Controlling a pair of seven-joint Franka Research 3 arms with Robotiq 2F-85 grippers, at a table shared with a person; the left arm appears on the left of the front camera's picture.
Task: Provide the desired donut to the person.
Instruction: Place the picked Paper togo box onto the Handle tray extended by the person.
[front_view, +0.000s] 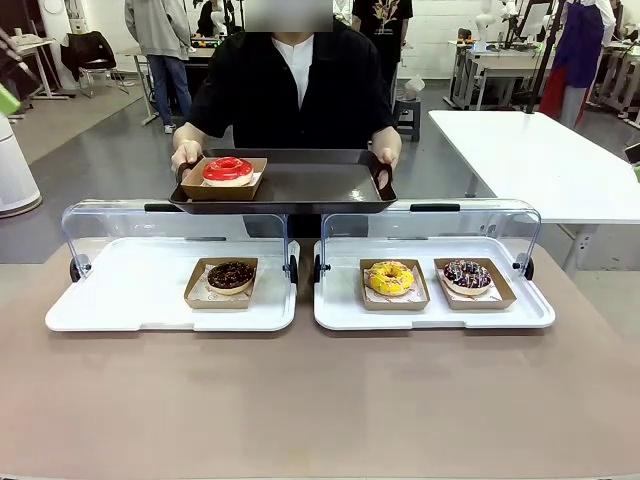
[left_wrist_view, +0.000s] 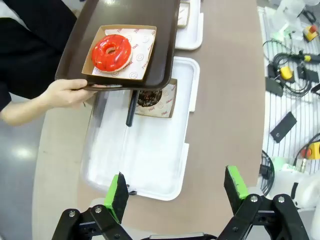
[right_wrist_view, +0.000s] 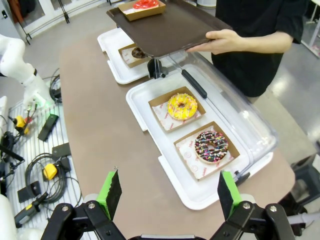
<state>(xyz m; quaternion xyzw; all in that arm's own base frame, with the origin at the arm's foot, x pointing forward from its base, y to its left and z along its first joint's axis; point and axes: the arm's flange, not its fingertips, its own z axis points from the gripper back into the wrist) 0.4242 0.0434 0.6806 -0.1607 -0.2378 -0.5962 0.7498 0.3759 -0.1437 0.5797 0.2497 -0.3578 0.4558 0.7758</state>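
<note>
Red glazed donut (front_view: 227, 170) is on the person's (front_view: 290, 100) dark brown tray (front_view: 320, 188), in a small cardboard box w/ a paper liner, tucked into one corner. Person holds the tray by both ends, up off the counter (front_view: 320, 400), over the far edge of the display trays.

So imo the handover part looks basically done, assuming red was the one they wanted (can't tell that from here). What's left is prob just backing the arms off, or another pick if they want more.

Robot's left hand (left_wrist_view: 176, 186) is spread wide w/ nothing between the green pads, hovering high out past the outer left end of the left display tray (front_view: 120, 300). Right hand (right_wrist_view: 169, 189) is the same: released, empty, high up past the outer right end of the right display tray (front_view: 340, 312).

Both clear lids (front_view: 110, 225) are flipped up. On display: chocolate donut (front_view: 231, 275) on the left, yellow donut (front_view: 390, 277) + sprinkle donut (front_view: 467, 275) on the right.

Donut itself: shiny bright red icing, clean ring, looks intact, no smears afaict.
</note>
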